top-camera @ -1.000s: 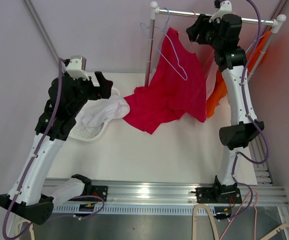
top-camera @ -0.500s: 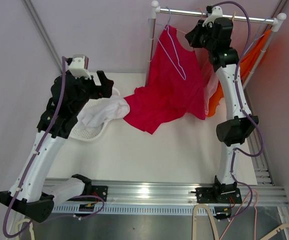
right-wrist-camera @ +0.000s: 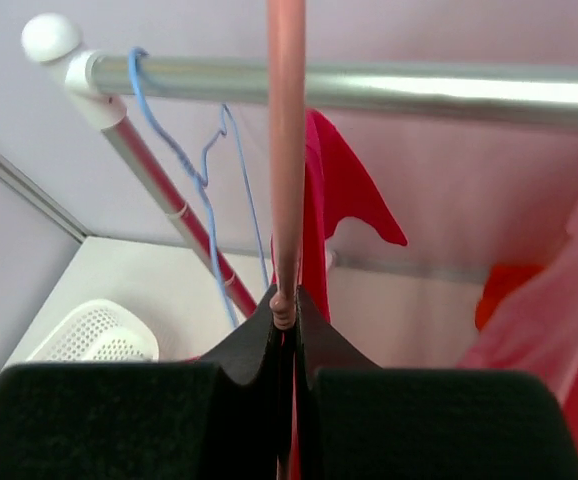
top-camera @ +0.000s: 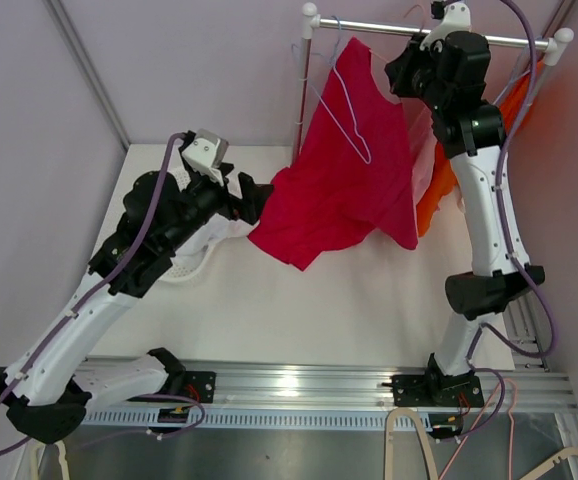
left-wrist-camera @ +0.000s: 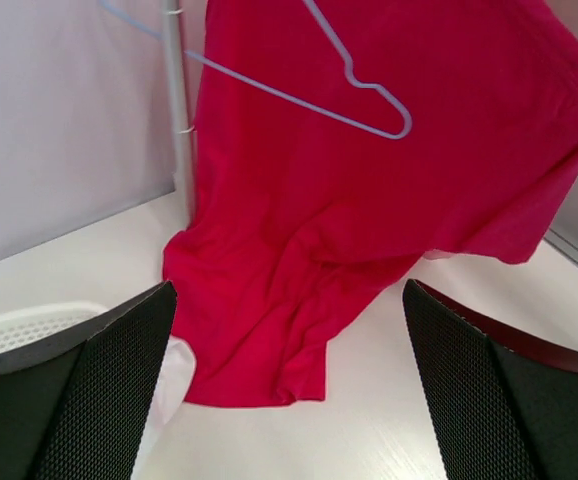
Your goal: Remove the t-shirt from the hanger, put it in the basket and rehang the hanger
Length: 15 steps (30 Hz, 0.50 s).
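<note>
At the rail point(right-wrist-camera: 369, 85), right hand point(right-wrist-camera: 285, 310) clamps the pink hanger point(right-wrist-camera: 286, 150); left hand point(left-wrist-camera: 287, 300) gapes empty.

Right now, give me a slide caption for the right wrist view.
Right tool shut on a pink hanger below the rail, red t-shirt beyond.

Matt cloth beside glossy metal
The red t-shirt point(top-camera: 344, 190) is matt, limp cloth; the pale blue hanger point(left-wrist-camera: 289, 95) smooth thin wire; the rail point(right-wrist-camera: 389, 88) polished, shiny metal; the basket point(right-wrist-camera: 89, 335) perforated white plastic.
</note>
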Available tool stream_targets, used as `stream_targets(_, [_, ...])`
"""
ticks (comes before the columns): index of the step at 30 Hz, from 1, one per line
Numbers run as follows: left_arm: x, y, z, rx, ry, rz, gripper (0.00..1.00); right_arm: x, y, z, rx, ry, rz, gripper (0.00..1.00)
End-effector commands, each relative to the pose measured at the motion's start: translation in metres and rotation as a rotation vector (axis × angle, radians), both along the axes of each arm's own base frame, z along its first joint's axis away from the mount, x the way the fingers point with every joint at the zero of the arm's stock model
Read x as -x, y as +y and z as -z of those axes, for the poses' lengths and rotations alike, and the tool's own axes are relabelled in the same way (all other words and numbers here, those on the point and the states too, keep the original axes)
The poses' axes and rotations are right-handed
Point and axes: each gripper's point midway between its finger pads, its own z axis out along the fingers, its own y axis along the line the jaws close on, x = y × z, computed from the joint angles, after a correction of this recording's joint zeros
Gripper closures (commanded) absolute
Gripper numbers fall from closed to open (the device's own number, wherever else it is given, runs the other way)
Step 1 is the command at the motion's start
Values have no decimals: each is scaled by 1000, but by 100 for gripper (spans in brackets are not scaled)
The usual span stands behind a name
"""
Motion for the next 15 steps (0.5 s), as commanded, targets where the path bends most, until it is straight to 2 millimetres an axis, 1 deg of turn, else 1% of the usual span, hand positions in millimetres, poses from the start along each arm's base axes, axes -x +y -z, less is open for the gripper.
stream_targets(1, [9,-18,-14,1,-75,57,0,40,-16,-6,-48,63,154,100])
stream_targets(2, [12,-25,-9,-3,-71,84,0,44,-30,21,-24,145,269,100])
stream_targets(3, [21,-40,-8,-1,-88,135,1,59,-37,19,-41,155,321,100])
stream_targets(4, [28,-49,-8,5,-100,172,1,71,-28,26,-84,187,358,100])
stream_targets(5, [34,-59,10,-6,-84,211,1,80,-41,48,-48,236,464,100])
stream_targets(6, [48,-73,10,-22,-123,274,1,90,-41,53,-52,247,485,100])
stream_targets(7, [56,-81,0,14,-169,305,0,110,-40,46,-83,239,482,100])
stream_targets(8, [63,-87,7,13,-179,328,0,119,-39,52,-127,262,490,100])
stream_targets(9, [79,-102,10,26,-210,386,1,133,-37,59,-135,282,463,100])
stream_targets(10, [87,-109,9,40,-230,418,0,141,-28,61,-146,285,423,100])
stream_targets(11, [98,-118,18,36,-232,473,1,147,-24,64,-167,292,408,100])
stream_targets(12, [115,-127,27,34,-238,538,1,153,-19,76,-155,317,389,100])
stream_targets(13, [122,-133,33,45,-250,568,0,157,-16,79,-156,319,371,100])
stream_targets(14, [133,-139,37,53,-258,606,1,166,-15,72,-177,301,347,100])
stream_targets(15, [135,-141,41,54,-268,611,0,169,-13,77,-179,315,344,100])
